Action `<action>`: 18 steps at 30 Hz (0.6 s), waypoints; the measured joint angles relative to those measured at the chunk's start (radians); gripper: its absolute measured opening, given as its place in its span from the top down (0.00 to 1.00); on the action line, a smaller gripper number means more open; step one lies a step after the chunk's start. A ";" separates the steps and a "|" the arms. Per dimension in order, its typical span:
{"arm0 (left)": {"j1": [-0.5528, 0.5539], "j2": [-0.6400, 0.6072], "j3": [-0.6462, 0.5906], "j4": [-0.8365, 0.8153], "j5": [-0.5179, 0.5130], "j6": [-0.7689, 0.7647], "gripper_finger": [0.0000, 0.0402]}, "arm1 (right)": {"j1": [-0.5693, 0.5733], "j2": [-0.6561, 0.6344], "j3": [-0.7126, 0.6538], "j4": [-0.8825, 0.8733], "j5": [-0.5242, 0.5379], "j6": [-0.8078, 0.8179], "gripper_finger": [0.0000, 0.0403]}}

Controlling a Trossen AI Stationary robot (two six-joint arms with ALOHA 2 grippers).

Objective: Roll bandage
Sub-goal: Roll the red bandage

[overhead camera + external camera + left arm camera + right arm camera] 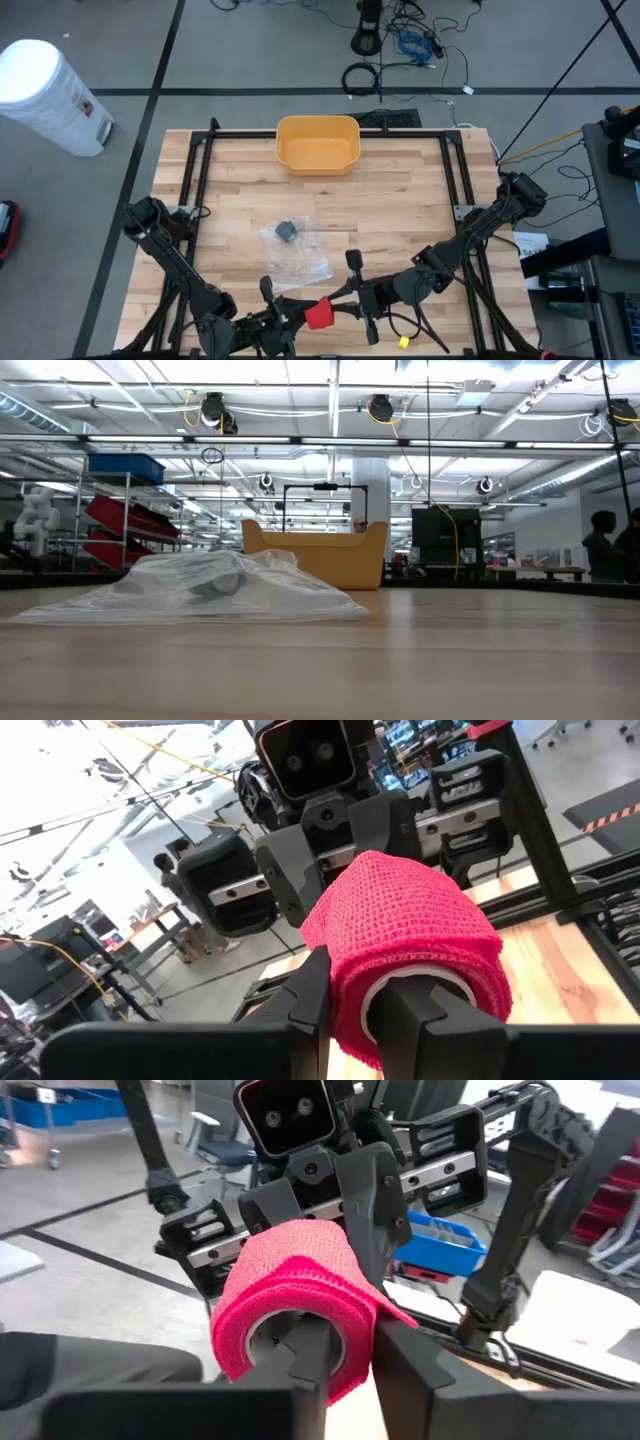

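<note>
- Bandage roll (319, 315): a pink-red roll held in the air between the two hands, above the near edge of the wooden surface (400, 200).
- Left hand (360, 1010): its fingers (310, 995) are clamped on the roll, one finger on the outer wrap and the other finger in the white core.
- Right hand (350, 1355): facing the left hand from the other side, its fingers (410, 1365) are closed on the roll's edge, with a loose flap of bandage lying over one finger.
- Clear plastic bag (295, 250): lies crumpled near the middle of the surface, with a small grey object (287, 231) on or in it; which cannot be told.
- Yellow bin (318, 144): stands at the far edge of the surface, well apart from the roll.
</note>
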 joint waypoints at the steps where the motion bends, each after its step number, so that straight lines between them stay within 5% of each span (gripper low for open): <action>1: -0.001 0.000 0.000 0.004 0.000 0.004 0.86 | 0.004 0.000 0.000 0.000 0.018 -0.007 0.84; 10: -0.023 0.000 0.000 0.006 0.015 0.006 0.86 | 0.057 0.000 0.001 -0.016 0.171 -0.130 0.63; 18: -0.033 -0.003 0.000 0.020 0.061 0.003 0.86 | 0.128 -0.003 0.001 -0.001 0.199 -0.392 0.57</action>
